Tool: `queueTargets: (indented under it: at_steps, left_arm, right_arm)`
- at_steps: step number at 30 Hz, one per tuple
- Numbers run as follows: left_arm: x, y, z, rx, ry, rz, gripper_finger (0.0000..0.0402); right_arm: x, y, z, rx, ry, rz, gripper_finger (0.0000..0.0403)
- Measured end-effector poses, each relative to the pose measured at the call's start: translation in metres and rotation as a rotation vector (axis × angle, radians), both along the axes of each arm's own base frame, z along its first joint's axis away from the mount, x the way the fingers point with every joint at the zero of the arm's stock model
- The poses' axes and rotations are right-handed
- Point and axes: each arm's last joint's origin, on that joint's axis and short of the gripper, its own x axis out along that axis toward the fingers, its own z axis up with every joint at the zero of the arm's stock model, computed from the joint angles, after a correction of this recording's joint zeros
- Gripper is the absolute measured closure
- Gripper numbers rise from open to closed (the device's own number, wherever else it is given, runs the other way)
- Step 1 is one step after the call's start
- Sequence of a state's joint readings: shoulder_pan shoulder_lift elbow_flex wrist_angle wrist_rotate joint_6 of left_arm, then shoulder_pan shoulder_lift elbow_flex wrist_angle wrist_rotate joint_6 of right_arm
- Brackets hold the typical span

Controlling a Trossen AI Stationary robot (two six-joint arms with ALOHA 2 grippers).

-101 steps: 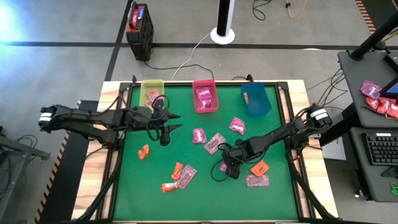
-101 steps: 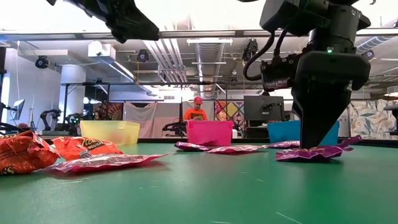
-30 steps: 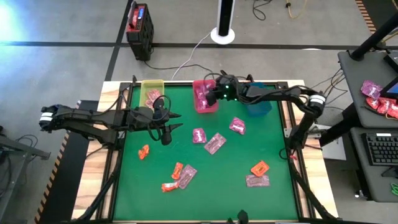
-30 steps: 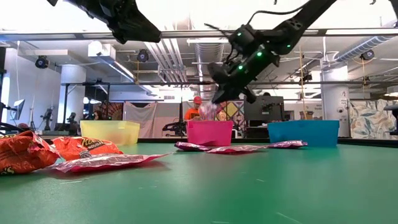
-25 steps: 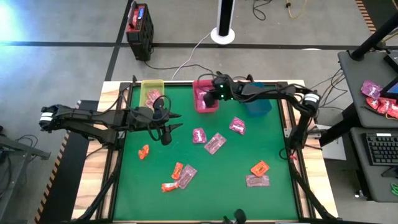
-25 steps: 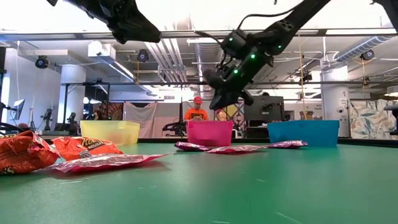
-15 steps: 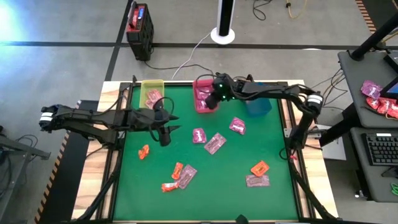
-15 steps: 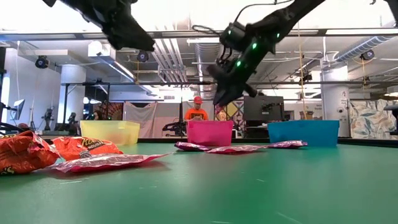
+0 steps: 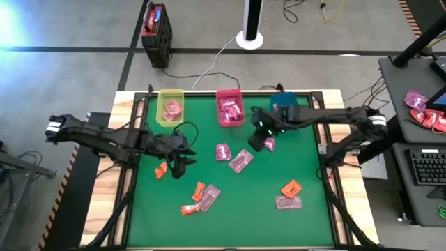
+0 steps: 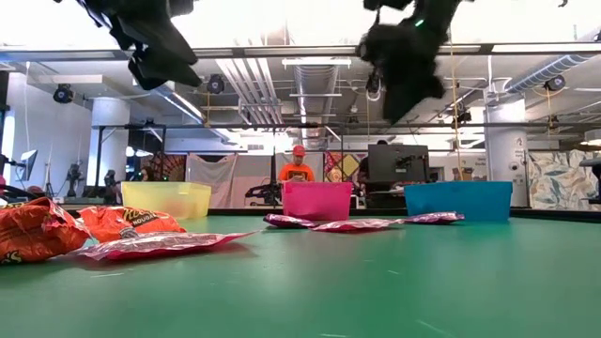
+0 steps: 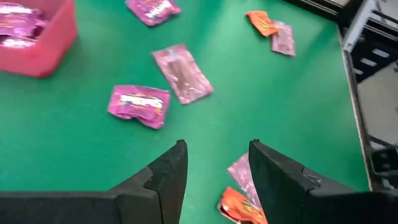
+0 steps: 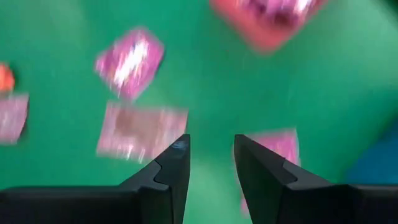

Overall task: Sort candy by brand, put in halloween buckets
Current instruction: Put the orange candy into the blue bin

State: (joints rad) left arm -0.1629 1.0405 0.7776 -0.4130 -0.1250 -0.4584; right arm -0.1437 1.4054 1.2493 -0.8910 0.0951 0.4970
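Candy (image 9: 242,160) lies scattered on the green table (image 9: 279,230). Left tool (image 9: 182,164), fingers apart and empty, hangs over the left half. Yellow bin (image 9: 169,106), pink bin (image 9: 230,107) and blue bin (image 9: 284,102) line the far edge. Right tool (image 9: 256,142), fingers apart and empty, hangs near the blue bin.

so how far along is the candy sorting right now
Partly done. Packets already lie in the pink-red bin and the yellow-green bin. Nothing is in hand: the right gripper and left gripper hover open and empty above the table. Left: the loose candy scattered across the green mat.
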Motion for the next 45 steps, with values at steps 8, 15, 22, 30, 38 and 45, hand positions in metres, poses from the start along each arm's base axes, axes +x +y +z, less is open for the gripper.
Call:
queueTargets:
  at_steps: [8,15,22,30,38,45]
  left_arm:
    - [-0.001,-0.006,0.001,0.062,-0.023,0.051,0.0247]
    - [-0.001,-0.006,0.001,0.082,-0.026,0.055,0.0247]
    - [0.0,-0.005,0.002,0.124,-0.038,0.055,0.0247]
    - [0.0,-0.005,0.003,0.137,-0.04,0.045,0.0247]
    - [0.0,-0.004,0.003,0.173,-0.046,0.059,0.0247]
    - [0.0,-0.004,0.003,0.173,-0.047,0.059,0.0247]
  right_arm:
    - [-0.036,0.074,-0.017,0.18,0.284,-0.041,0.0284]
    - [-0.064,0.117,-0.054,0.302,0.472,-0.135,0.0284]
    - [-0.081,0.13,-0.084,0.281,0.526,-0.126,0.0284]
    - [-0.097,0.137,-0.112,0.354,0.58,-0.107,0.0294]
    - [-0.101,0.138,-0.12,0.337,0.573,-0.097,0.0296]
    - [-0.103,0.137,-0.132,0.358,0.535,-0.095,0.0298]
